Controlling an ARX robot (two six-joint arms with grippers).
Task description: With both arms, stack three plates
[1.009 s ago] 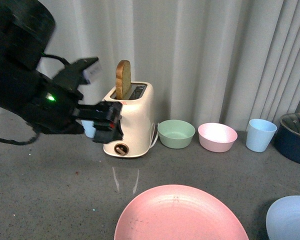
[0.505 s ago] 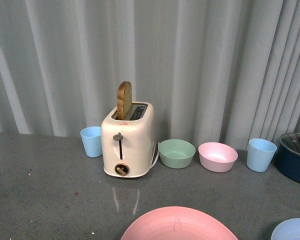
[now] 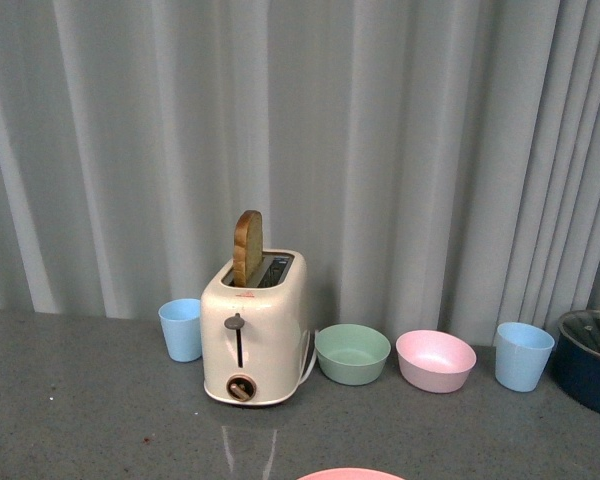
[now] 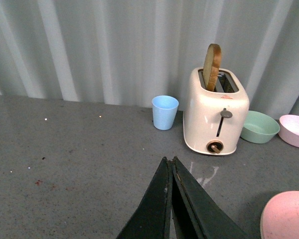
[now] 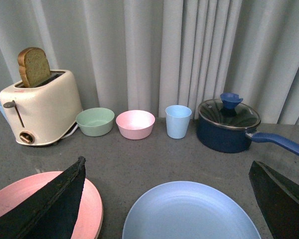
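Front view showed only the rim of the pink plate (image 3: 350, 474) at the frame's bottom centre, nothing apparently stacked yet: the light blue plate (image 5: 189, 214) lay just beside it under the spread-open right gripper (image 5: 167, 164), the left gripper (image 4: 169, 162) clenched empty, a 3rd plate unseen.

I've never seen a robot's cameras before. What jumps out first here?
Probably the cream toaster against the curtain, with a slice of bread sticking up from its slot. Next come the big pink plate and light blue plate lying side by side nearer the robot, and the dark blue lidded pot at the back right.
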